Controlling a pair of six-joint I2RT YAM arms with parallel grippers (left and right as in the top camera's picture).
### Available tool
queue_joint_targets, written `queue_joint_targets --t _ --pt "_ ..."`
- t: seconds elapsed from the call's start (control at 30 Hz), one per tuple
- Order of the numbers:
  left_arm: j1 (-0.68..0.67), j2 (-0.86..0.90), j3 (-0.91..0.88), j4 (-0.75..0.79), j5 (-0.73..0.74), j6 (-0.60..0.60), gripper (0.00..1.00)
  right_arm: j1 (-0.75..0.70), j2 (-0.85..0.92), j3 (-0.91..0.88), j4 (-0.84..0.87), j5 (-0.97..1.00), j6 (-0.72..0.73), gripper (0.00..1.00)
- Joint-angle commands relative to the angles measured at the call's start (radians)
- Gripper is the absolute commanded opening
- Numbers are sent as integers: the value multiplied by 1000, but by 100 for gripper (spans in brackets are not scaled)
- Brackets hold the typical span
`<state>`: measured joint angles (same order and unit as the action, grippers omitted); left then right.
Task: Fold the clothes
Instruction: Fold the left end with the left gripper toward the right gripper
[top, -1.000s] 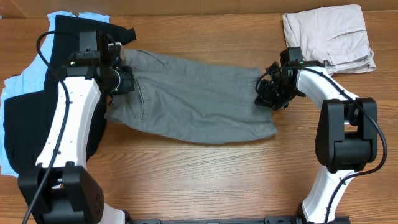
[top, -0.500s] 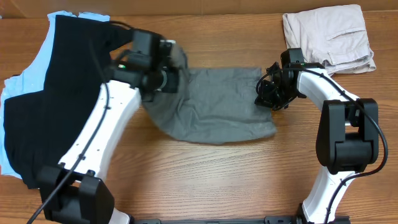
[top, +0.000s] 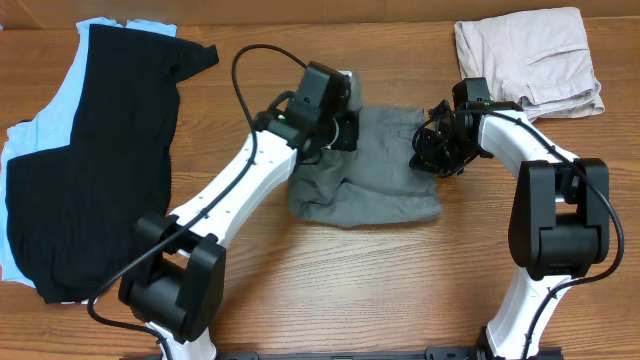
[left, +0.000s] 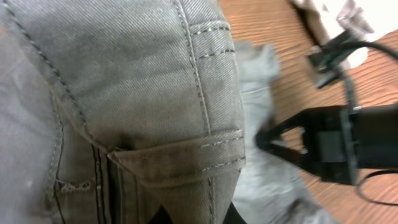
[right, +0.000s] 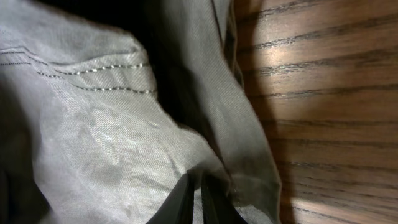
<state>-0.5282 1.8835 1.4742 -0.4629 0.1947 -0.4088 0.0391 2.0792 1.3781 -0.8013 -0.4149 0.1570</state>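
Your left gripper (top: 345, 122) was out over the middle of the table (top: 300, 290), closed on the grey shorts (top: 375, 185). In the left wrist view only the dark fingertips (left: 158, 214) showed at the bottom edge. Cloth was caught between them, and a double-stitched seam and a belt-loop tab draped right in front of the lens.

Your right gripper (top: 425, 155) sat at the shorts' right edge. Its wrist view showed the two fingers (right: 186, 199) drawn narrow, nearly touching, with a fold of the thin grey fabric pinched between the tips and bare wood just beside it. From the left wrist camera you could see that same gripper (left: 323, 143) low at the far side of the cloth.

The shorts were bunched into a short, roughly square heap between your two grippers. The left part was lifted under the left gripper, and the rest lay on the wood toward you.

A black T-shirt (top: 90, 150) lay spread over a light blue garment (top: 30, 140) at the far left, well apart from the shorts. Folded beige shorts (top: 530, 60) rested in the far right corner, near the right arm.
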Motion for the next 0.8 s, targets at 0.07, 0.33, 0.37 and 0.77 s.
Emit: queue_joint_targets --t 0.07,0.33,0.37,0.77 --pt "-49 -1 22 54 27 -52 4 2 12 -31 13 35 0 9" --pt "-82 60 22 124 37 -98 6 2 12 -31 15 35 0 9" --pt "-85 69 22 129 41 -112 7 2 12 -31 16 35 0 9" --pt "-80 104 27 161 68 -152 100 -11 12 -25 48 -1 29 11"
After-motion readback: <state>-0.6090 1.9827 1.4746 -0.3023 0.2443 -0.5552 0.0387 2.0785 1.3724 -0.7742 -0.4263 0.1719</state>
